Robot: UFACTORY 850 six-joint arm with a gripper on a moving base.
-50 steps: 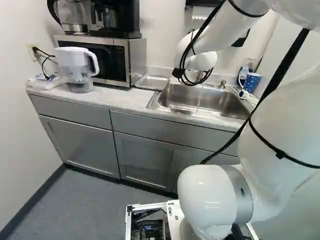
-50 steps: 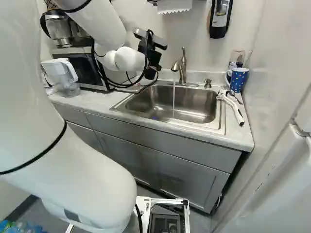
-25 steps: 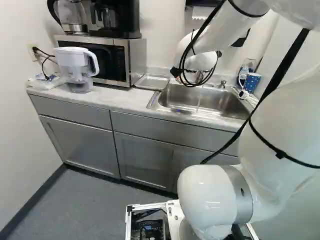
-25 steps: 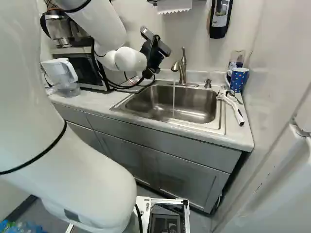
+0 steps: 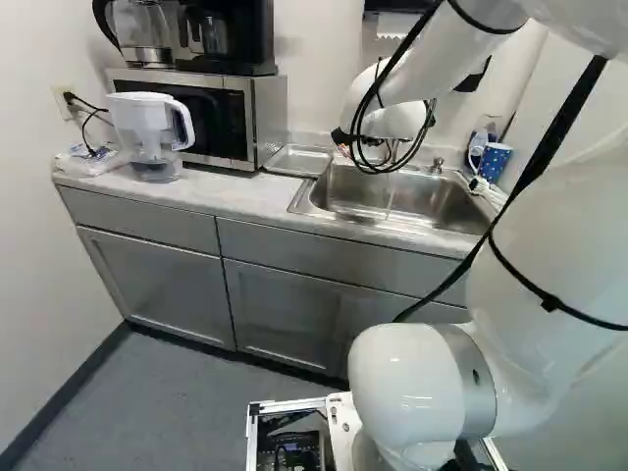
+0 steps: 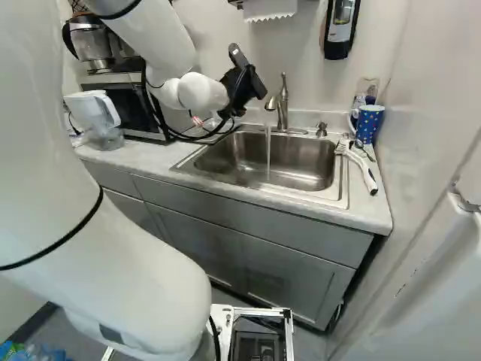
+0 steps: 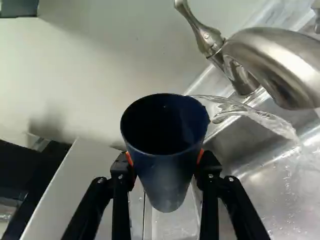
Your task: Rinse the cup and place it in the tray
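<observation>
- Gripper [image 6: 244,86]: one, black, at eleven o'clock from the sink [image 6: 301,162] in the right base view; fingertips out of sight there.
- State of the gripper [image 7: 165,157] in the wrist view: closed on the cup [image 7: 167,177], one orange pad against each side.
- Cup, dark blue, tapered: between the two fingers, mouth turned toward the wrist camera, narrow end pointing away.
- Faucet [image 6: 282,105], brushed metal: at twelve o'clock on the sink's back edge in the right base view; at two o'clock from the cup in the wrist view, with dead ahead of the gripper as twelve.
- Water [image 6: 268,154]: running from the faucet into the sink; in the wrist view, a clear arc from the cup's rim out toward three o'clock, perhaps spilling from the cup, hard to tell through the glare.
- Tray [image 5: 299,161], metal: on the counter [image 5: 231,196], just beside the sink, at ten o'clock from it in the left base view.
- Mug [image 6: 368,120], blue with pale dots: at two o'clock from the sink in the right base view.
- Brush [image 6: 362,169], white handle: at three o'clock, same view.
- Pitcher [image 5: 147,123], clear and white: between nine and ten o'clock from the sink, left base view, near the microwave [image 5: 263,123].
</observation>
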